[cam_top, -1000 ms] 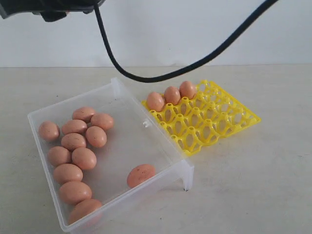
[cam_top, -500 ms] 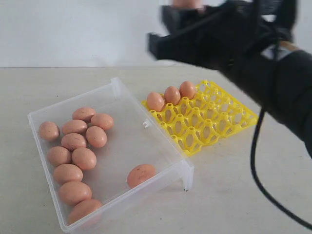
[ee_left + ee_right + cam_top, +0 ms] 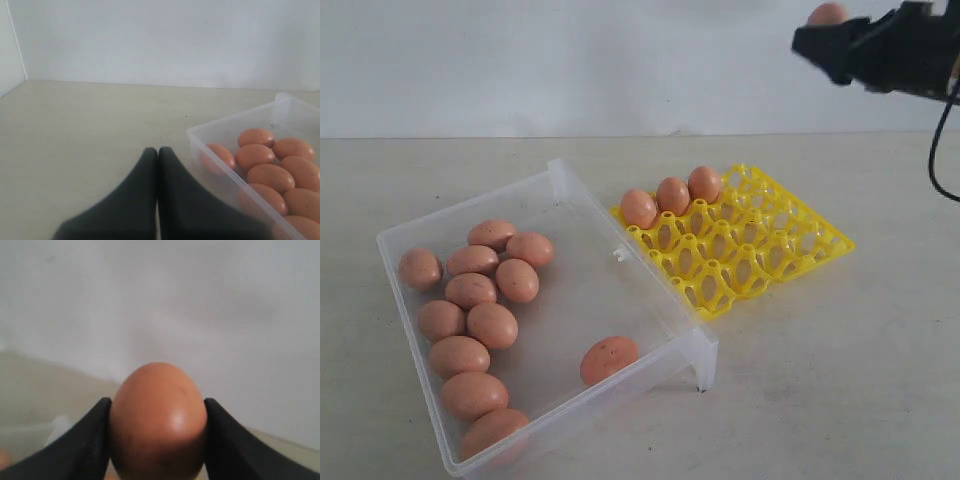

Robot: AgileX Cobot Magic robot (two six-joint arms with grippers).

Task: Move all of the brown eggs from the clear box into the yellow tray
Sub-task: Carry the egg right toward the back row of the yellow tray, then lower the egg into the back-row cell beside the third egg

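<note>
The clear box (image 3: pixel 570 300) lies at the left with several brown eggs (image 3: pixel 470 290) along its left side and one apart (image 3: pixel 609 359) near its front right corner. Three eggs (image 3: pixel 672 195) stand in the far left row of the yellow tray (image 3: pixel 790 255). High at the top right, my right gripper (image 3: pixel 825 30) is shut on one brown egg (image 3: pixel 158 420), held well above and behind the tray. My left gripper (image 3: pixel 158 151) is shut and empty, just outside the box wall (image 3: pixel 220 170), with eggs (image 3: pixel 255 155) behind it. It is out of the exterior view.
The beige table (image 3: pixel 840 380) runs to a white wall at the back. A black cable (image 3: pixel 942 160) hangs from the right arm at the right edge. The box's clasp tab (image 3: pixel 618 254) faces the tray, and a box leg (image 3: pixel 701 375) stands at its front right corner.
The right arm with its egg has swung from the upper left toward the upper right corner. Eggs in the box and tray have not moved.
</note>
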